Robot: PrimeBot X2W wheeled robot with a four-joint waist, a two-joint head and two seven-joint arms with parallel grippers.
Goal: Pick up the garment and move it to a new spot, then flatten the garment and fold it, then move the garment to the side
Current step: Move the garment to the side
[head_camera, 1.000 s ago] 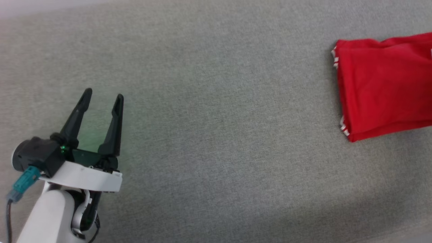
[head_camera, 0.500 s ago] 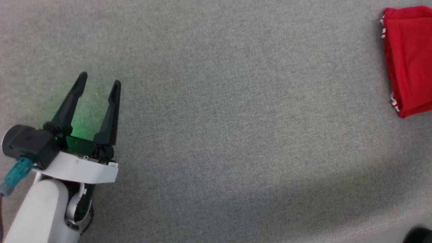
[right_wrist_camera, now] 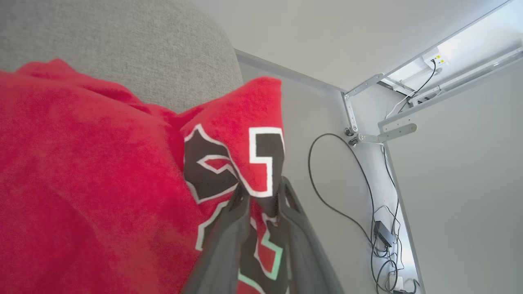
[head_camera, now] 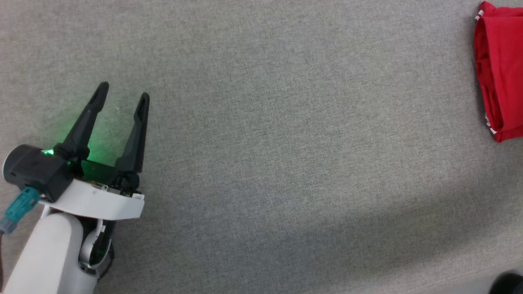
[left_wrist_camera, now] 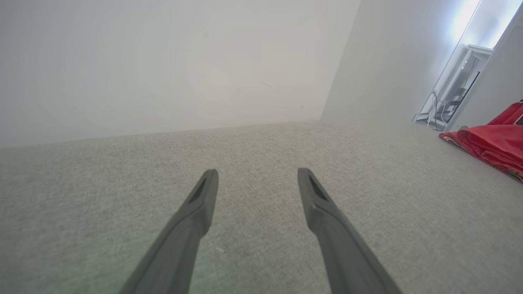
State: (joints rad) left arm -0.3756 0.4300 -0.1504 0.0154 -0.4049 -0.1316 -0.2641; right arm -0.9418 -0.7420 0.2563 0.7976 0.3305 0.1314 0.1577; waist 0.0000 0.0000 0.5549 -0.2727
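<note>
Clamped on a raised fold of the garment (right_wrist_camera: 81,171) with the right gripper (right_wrist_camera: 263,190): lettered chest cloth pinched between the two dark fingers, tips barely apart. Seen from the head as a red strip at the far right, cut by the picture's edge, visible length running up and down the view, away from the robot; full long axis impossible to tell. Folded edge facing left toward the open middle, striped trim showing at its upper and lower left corners. Resting on the grey fabric surface (head_camera: 286,143) near that surface's rounded corner, with the held fold seen against the floor and a black cable (right_wrist_camera: 322,179) beyond. Plenty of bare grey room to the left of the cloth, all the way across to the left gripper (head_camera: 124,90), well apart from it. Spread wide there, fingers holding nothing, over the fabric with a green glow between them. Bounded beyond by a pale wall (left_wrist_camera: 163,61), and at the lower right of the head view by a paler strip along the surface's near edge.
</note>
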